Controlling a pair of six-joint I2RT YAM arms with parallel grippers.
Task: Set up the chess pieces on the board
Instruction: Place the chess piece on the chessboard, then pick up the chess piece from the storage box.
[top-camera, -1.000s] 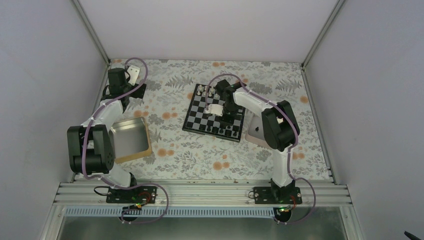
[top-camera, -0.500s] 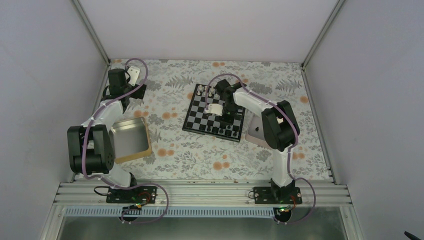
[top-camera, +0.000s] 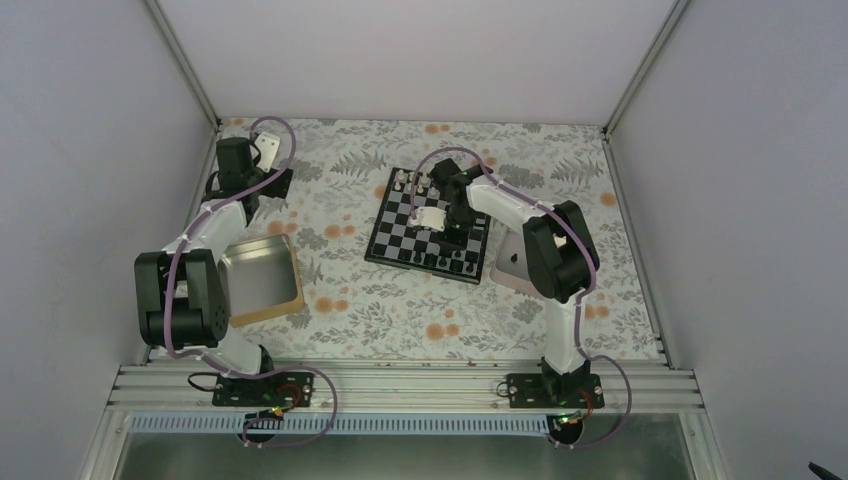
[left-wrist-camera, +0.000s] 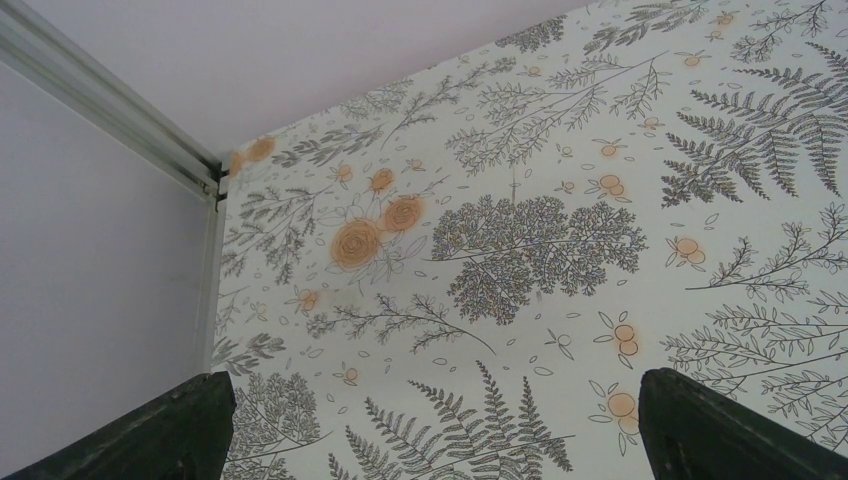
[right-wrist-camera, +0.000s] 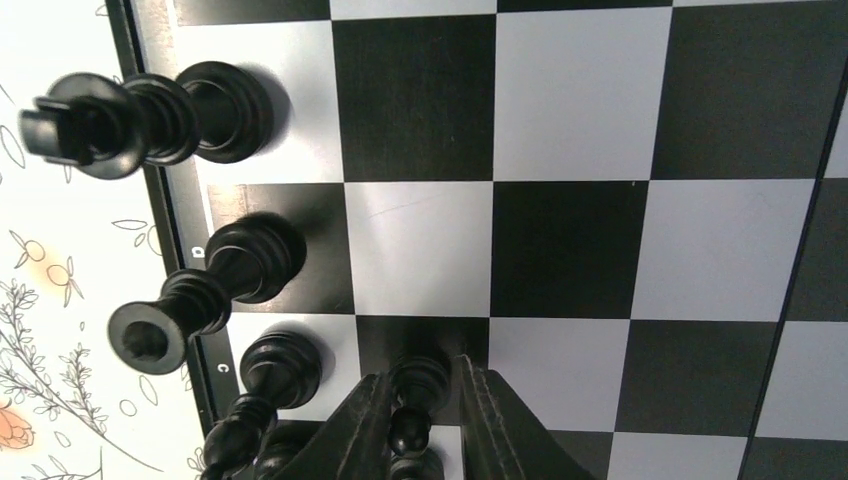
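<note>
The board (top-camera: 400, 235) lies at the table's middle, with black chess pieces (top-camera: 440, 262) along its near edge. My right gripper (top-camera: 455, 222) is low over the board's right side. In the right wrist view its jaws (right-wrist-camera: 425, 372) are slightly open around a black pawn (right-wrist-camera: 410, 428) standing on a black square of the second row. Other black pieces (right-wrist-camera: 200, 295) stand in the edge row on the left, one with a cross top (right-wrist-camera: 130, 125). My left gripper (top-camera: 255, 158) is at the far left corner; in its wrist view it (left-wrist-camera: 430, 440) is open and empty over the tablecloth.
Pale pieces (top-camera: 410, 180) stand on the board's far edge. A gold-rimmed tin (top-camera: 262, 280) lies at the left near my left arm. A silver tin (top-camera: 510, 265) lies right of the board, partly under my right arm. Enclosure walls bound the table.
My right gripper has shifted very slightly toward the far side over the board. The left arm has not moved.
</note>
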